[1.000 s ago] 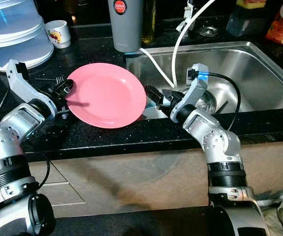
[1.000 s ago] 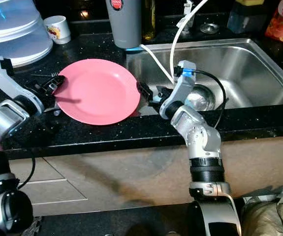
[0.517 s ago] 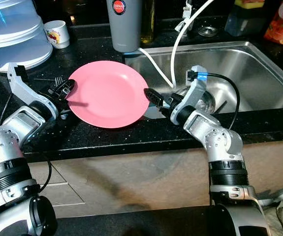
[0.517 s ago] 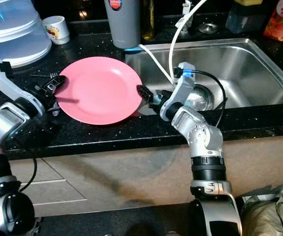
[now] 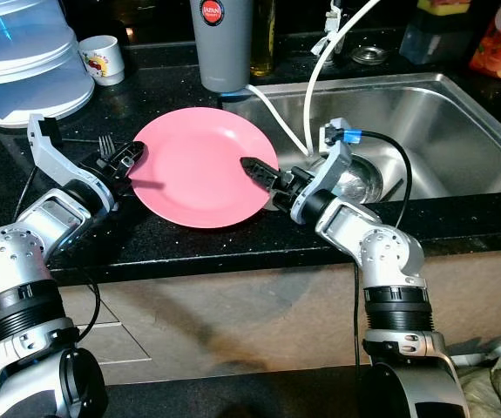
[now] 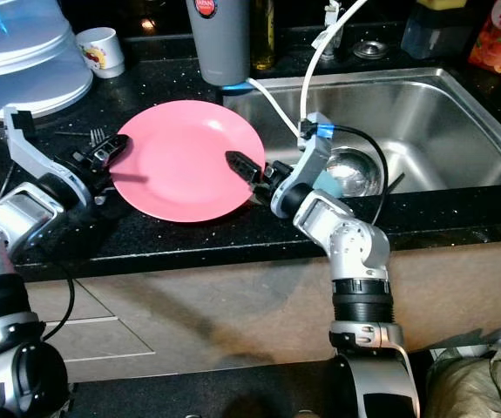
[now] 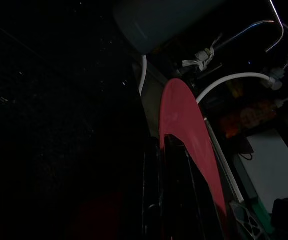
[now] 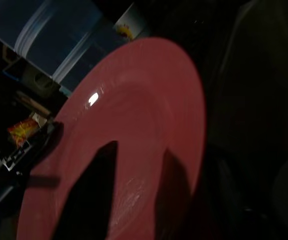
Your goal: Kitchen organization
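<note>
A pink plate sits over the black counter just left of the sink, seen edge-on in the left wrist view. My left gripper is at the plate's left rim, shut on it, with one black finger lying along the plate's edge. My right gripper reaches in from the sink side. Its two fingers are spread open, one above the plate's right part and one under it, holding nothing.
A steel sink with a metal bowl and a white hose lies to the right. A grey tumbler, white mug and clear lidded container stand behind. A fork lies by the left gripper.
My right gripper has moved left from the sink's edge to the plate's right side. The left gripper and the plate have shifted a little to the right.
</note>
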### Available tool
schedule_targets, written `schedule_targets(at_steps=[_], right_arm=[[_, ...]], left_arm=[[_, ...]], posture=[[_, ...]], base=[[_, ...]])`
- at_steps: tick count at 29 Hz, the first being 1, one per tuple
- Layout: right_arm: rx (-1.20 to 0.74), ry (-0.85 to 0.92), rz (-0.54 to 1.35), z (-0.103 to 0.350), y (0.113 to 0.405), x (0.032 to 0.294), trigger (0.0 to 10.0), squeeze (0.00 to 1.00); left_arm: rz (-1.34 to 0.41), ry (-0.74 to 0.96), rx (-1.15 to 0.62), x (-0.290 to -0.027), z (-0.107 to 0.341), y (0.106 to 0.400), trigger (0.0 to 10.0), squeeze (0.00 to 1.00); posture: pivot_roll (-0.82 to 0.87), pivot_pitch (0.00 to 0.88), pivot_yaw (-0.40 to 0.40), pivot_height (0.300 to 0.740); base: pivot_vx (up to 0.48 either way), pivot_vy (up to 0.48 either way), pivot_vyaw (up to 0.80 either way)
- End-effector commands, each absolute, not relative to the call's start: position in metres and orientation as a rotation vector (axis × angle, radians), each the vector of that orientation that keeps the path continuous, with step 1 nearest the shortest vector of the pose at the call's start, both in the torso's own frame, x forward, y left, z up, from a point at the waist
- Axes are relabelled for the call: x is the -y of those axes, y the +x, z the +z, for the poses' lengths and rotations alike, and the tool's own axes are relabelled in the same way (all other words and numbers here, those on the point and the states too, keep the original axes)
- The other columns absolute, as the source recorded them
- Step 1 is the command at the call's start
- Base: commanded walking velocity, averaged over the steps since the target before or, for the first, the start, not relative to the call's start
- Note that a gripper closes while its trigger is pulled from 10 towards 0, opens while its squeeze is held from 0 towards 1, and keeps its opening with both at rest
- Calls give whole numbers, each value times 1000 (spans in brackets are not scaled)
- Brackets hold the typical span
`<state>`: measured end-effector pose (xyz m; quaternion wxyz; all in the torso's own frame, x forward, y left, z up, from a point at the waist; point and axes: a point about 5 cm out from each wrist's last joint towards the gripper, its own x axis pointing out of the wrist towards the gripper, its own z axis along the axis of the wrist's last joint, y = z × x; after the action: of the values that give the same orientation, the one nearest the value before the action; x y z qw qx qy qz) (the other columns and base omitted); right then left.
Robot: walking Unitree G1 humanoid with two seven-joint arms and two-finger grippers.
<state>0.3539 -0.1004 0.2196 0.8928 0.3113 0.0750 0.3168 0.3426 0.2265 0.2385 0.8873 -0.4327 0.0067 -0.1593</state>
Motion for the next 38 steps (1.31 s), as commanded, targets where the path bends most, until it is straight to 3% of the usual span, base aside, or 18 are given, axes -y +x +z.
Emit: schedule_targets(at_steps=[1, 17, 18, 19, 23, 24, 25, 38], right_arm=[[-154, 666, 668, 221, 353, 100, 0, 0], [-136, 715, 674, 225, 351, 101, 0, 0], [-134, 718, 673, 226, 351, 101, 0, 0], [-129, 730, 665, 227, 351, 102, 0, 0], [-125, 739, 651, 227, 353, 105, 0, 0], [-124, 745, 648, 227, 353, 106, 0, 0], [-122, 747, 640, 227, 353, 107, 0, 0], [-78, 848, 568, 231, 359, 123, 0, 0]], left_arm=[[-318, -901, -25, -228, 234, 342, 0, 0], [-307, -833, -44, -226, 231, 342, 0, 0], [-306, -815, -43, -226, 231, 342, 4431, 0], [-307, -783, -50, -224, 230, 342, 10000, 1000], [-295, -745, -48, -224, 231, 342, 10000, 1000], [-281, -733, -50, -225, 231, 343, 10000, 878], [-273, -736, -44, -227, 231, 343, 10000, 0], [-246, -783, 142, -240, 255, 342, 10000, 0]], posture=[[7, 109, 30, 740], [8, 113, 36, 740], [8, 113, 36, 740], [7, 114, 36, 740], [8, 114, 35, 740], [8, 114, 35, 740], [9, 113, 35, 740], [9, 105, 34, 740]], base=[[0, 0, 0], [0, 0, 0], [0, 0, 0], [0, 0, 0], [0, 0, 0], [0, 0, 0], [0, 0, 0], [0, 0, 0]])
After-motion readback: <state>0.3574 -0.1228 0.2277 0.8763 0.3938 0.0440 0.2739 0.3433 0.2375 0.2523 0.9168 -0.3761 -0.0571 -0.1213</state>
